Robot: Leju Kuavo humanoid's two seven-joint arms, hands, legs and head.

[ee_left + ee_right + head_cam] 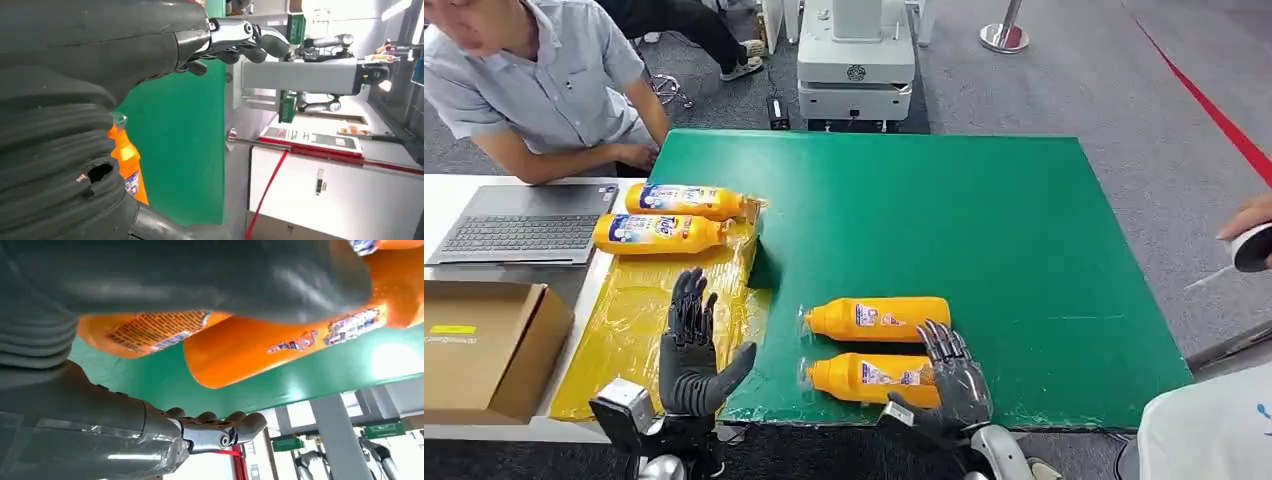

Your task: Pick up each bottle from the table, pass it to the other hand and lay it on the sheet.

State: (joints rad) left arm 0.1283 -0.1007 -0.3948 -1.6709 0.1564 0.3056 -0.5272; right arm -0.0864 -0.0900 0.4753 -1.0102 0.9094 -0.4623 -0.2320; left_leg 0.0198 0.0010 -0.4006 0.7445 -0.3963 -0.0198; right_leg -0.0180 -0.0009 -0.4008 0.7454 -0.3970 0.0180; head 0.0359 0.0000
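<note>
Two bottles already lie on the yellow sheet (639, 320) at upper left. The near bottle (869, 378), at lower centre on the green mat (984, 230), has the right hand (952, 385) over its base; the hand is not gripping it. The left hand (692, 345) is empty, fingers spread, over the sheet. The pick-up step seems in hand; next comes a firm grasp and a lift toward the left hand.

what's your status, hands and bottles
Left robot hand open over the sheet. Right robot hand at the near bottle, not gripping it. Two bottles already on the sheet. Nothing in the way.

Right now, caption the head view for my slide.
Right hand on nearest bottle; left hand open above yellow sheet.
</note>
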